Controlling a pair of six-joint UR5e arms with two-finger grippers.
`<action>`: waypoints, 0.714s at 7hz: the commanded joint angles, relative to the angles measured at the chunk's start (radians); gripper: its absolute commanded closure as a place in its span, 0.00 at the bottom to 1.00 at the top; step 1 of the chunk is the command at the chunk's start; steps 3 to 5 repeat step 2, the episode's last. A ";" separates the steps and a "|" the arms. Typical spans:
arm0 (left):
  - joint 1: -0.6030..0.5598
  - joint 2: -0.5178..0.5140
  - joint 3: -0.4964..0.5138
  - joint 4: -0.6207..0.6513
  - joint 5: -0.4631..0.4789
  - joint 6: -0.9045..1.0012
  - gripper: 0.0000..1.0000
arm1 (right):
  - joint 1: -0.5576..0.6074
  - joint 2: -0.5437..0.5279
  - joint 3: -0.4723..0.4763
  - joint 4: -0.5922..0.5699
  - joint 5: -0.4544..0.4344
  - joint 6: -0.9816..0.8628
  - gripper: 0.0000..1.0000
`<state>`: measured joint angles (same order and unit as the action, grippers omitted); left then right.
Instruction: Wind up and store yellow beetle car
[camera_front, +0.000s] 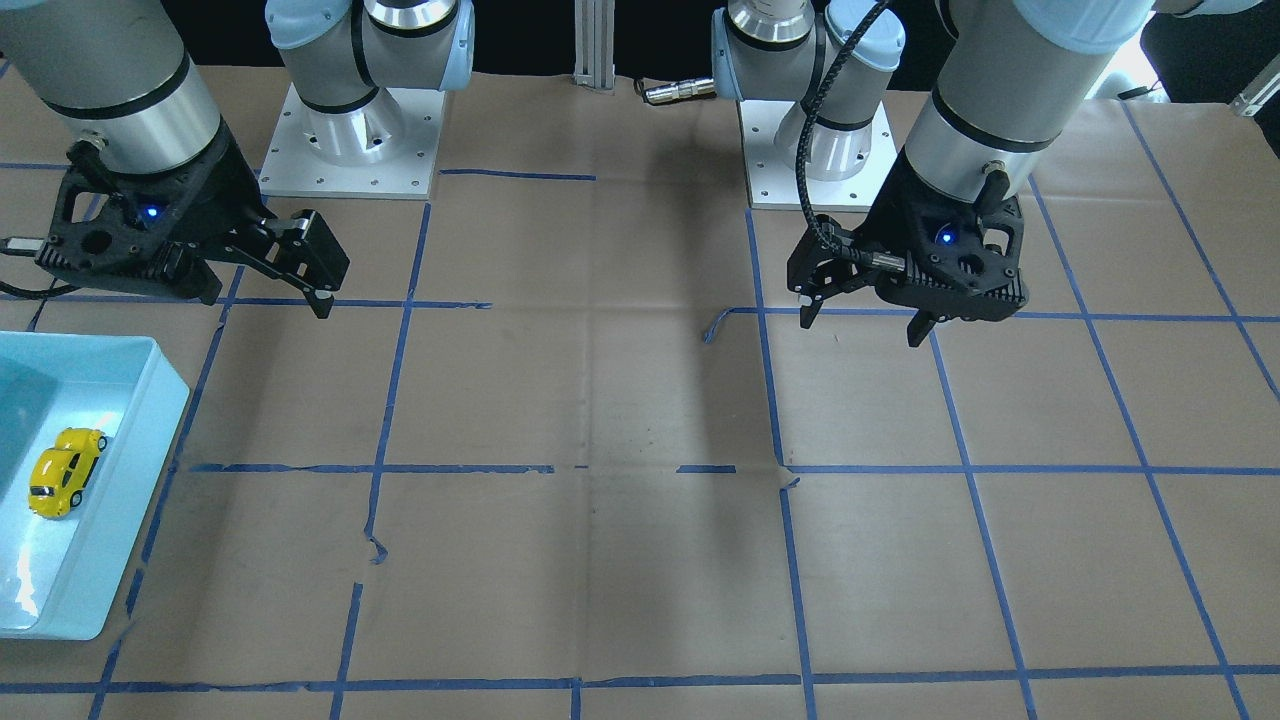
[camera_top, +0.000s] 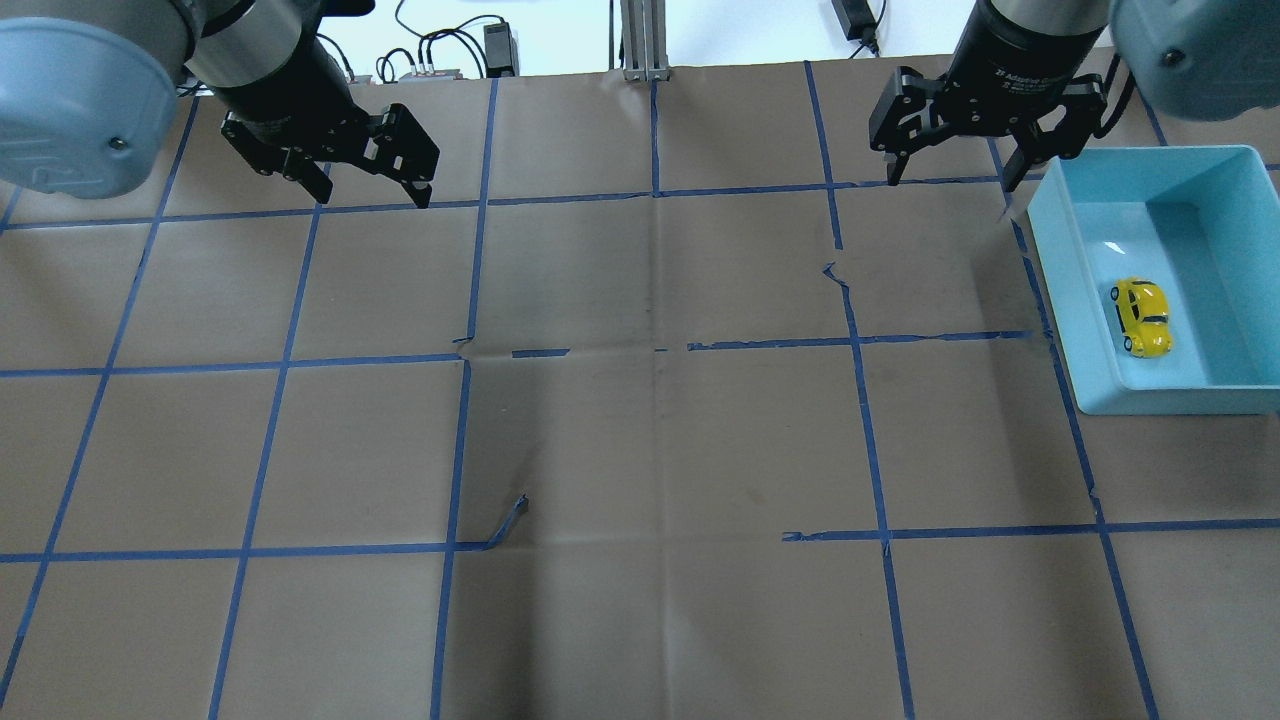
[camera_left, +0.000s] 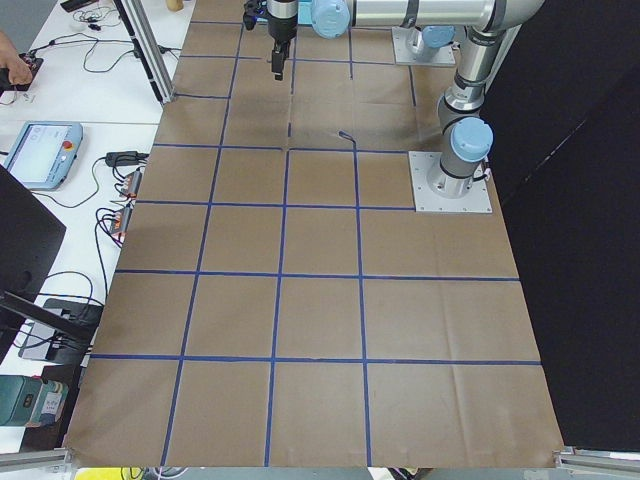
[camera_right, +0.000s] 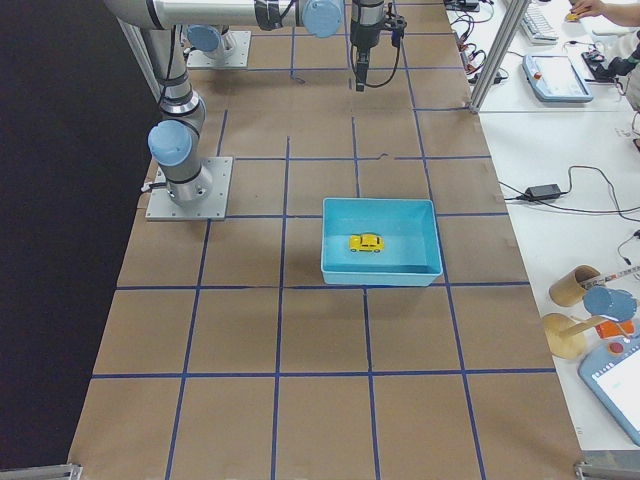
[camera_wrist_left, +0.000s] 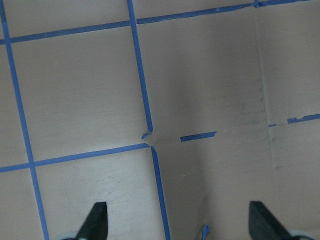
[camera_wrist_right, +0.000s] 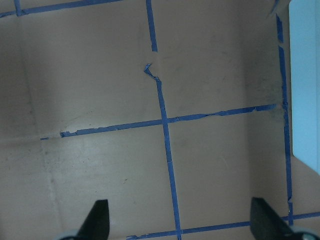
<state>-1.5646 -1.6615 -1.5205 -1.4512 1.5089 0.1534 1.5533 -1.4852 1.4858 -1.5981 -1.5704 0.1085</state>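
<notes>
Overhead, front and right-side views show the yellow beetle car lying on the floor of a light-blue tray, on the robot's right side of the table. Only the right-side view shows the whole tray; the overhead and front views cut it off at the frame edge. The right wrist view catches only a pale blue strip of the tray at its right border.

The left gripper and the right gripper both hang above the table with jaws spread wide and nothing between them. Each wrist view confirms this, with the two dark fingertips set far apart over bare paper. The right gripper is near the tray's far corner, well apart from the car.

Brown paper with a blue tape grid covers the table; the tape is torn and lifted in places. In the left-side view only one gripper shows, small and at the top edge.
</notes>
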 joint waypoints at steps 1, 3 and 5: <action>0.000 0.009 -0.007 0.000 -0.001 0.000 0.00 | 0.001 -0.013 0.005 0.001 0.000 0.000 0.00; 0.000 0.009 -0.009 0.000 -0.001 0.000 0.00 | 0.001 -0.013 0.008 0.001 0.001 0.000 0.00; 0.000 0.009 -0.009 0.000 -0.001 0.000 0.00 | 0.001 -0.013 0.008 0.001 0.001 0.000 0.00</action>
